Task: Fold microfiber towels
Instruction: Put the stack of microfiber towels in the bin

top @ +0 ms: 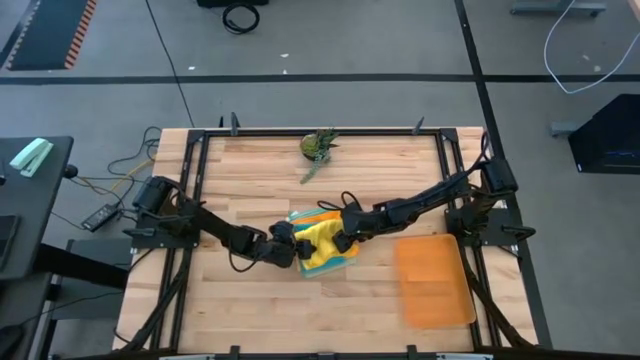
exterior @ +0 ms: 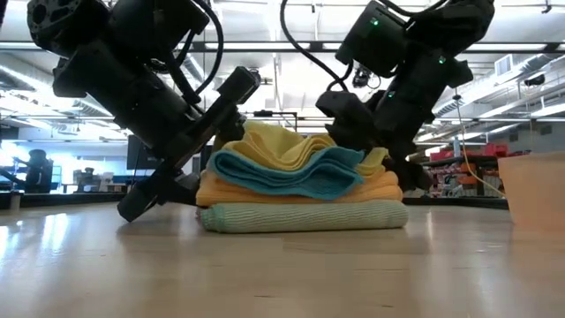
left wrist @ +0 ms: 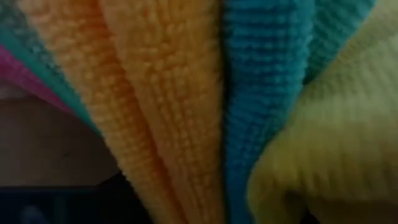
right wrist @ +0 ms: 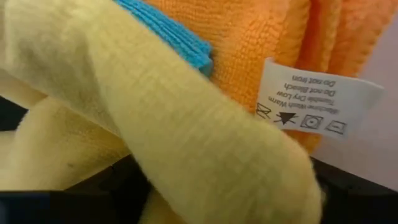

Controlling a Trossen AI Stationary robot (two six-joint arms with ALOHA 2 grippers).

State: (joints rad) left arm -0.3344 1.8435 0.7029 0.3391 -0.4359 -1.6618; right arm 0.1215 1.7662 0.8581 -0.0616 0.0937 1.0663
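A stack of microfiber towels (top: 325,250) lies in the middle of the table: pale green (exterior: 300,216) at the bottom, then orange (exterior: 291,190) and teal (exterior: 291,170). A rumpled yellow one (exterior: 269,141) is on top. A pink edge (left wrist: 18,74) also shows in the left wrist view. My left gripper (top: 292,250) stands open at the stack's left side, slanting down toward it. My right gripper (top: 343,240) stands open at the stack's right side, slanting down over the yellow towel (right wrist: 155,124). My left gripper is close against the stack's left side. The layered orange (left wrist: 155,93), teal (left wrist: 261,93) and yellow (left wrist: 348,124) edges fill its wrist view, and I cannot tell whether its fingers touch them. My right gripper has a raised fold of the yellow towel (right wrist: 205,168) between its open fingers. I cannot tell whether they touch it.
An orange bin stands at the near right of the wooden table. A small green plant (top: 318,147) stands near the far edge. A white care label (right wrist: 311,102) sticks out from the orange towel. Bare wood lies in front of and behind the stack.
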